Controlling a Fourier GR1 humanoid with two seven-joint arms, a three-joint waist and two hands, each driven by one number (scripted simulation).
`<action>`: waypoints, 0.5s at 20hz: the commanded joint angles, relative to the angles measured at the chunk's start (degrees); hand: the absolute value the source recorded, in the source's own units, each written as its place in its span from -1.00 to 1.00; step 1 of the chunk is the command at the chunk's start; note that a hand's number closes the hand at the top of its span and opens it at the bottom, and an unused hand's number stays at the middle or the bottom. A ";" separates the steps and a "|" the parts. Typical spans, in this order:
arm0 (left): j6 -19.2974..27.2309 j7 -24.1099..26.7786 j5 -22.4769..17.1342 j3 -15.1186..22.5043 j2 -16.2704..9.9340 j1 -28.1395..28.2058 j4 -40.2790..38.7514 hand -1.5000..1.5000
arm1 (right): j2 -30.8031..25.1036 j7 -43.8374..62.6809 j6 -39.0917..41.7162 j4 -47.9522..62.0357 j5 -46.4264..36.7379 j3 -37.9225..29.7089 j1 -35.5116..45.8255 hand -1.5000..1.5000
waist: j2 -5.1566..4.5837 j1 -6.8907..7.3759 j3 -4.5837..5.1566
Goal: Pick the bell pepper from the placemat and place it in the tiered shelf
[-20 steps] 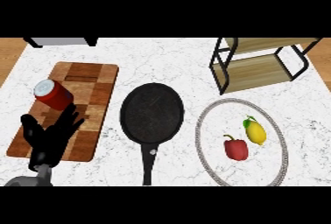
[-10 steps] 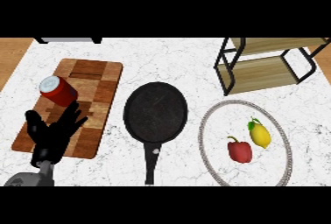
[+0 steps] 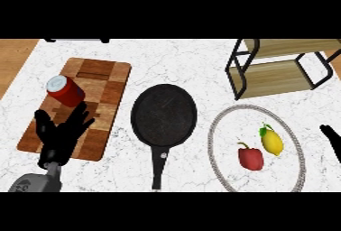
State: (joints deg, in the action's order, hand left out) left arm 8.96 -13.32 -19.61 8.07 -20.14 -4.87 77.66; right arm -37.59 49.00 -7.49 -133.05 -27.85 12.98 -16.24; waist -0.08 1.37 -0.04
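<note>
White marble counter [image 3: 166, 63] held a round placemat [image 3: 220, 135] where the red bell pepper [image 3: 250, 158] lay just beside a lemon [image 3: 272, 142], well apart from the left hand [image 3: 60, 137]. That hand rested with fingers spread over a wooden cutting board [image 3: 100, 85], a red can [image 3: 64, 90] just beyond the fingertips. Only the right hand's [image 3: 332, 142] dark tip showed at the edge; its fingers' state could not be told. Beyond the placemat stood the tiered shelf [image 3: 279, 76].

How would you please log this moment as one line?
stage: pre-grasp | bell pepper: on placemat | left hand: open | right hand: entering
</note>
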 commanded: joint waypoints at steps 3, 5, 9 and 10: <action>-2.44 1.65 0.08 -0.74 0.25 2.06 -3.20 0.00 | 5.42 17.90 7.06 2.01 -10.60 9.81 13.33 -1.00 | -0.14 -0.16 0.19; -1.86 0.39 -0.36 -1.16 0.61 1.40 -2.12 0.00 | 8.13 15.63 7.10 10.07 -14.17 14.31 14.62 -1.00 | -0.14 -0.10 0.13; -1.06 0.54 1.22 -1.45 1.11 0.85 -4.09 0.00 | 12.84 18.91 11.35 15.43 -15.74 14.54 22.04 -1.00 | -0.16 -0.38 0.12; -1.99 0.37 0.00 -2.35 1.24 -0.04 -4.80 0.00 | 12.94 16.62 8.33 17.01 -19.46 17.40 16.81 -1.00 | -0.08 -1.01 0.10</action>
State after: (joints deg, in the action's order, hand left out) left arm 7.89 -11.58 -18.86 6.64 -19.21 -4.34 76.37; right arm -27.85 60.87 -0.73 -121.72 -42.80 27.02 -1.22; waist 0.19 0.94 -0.28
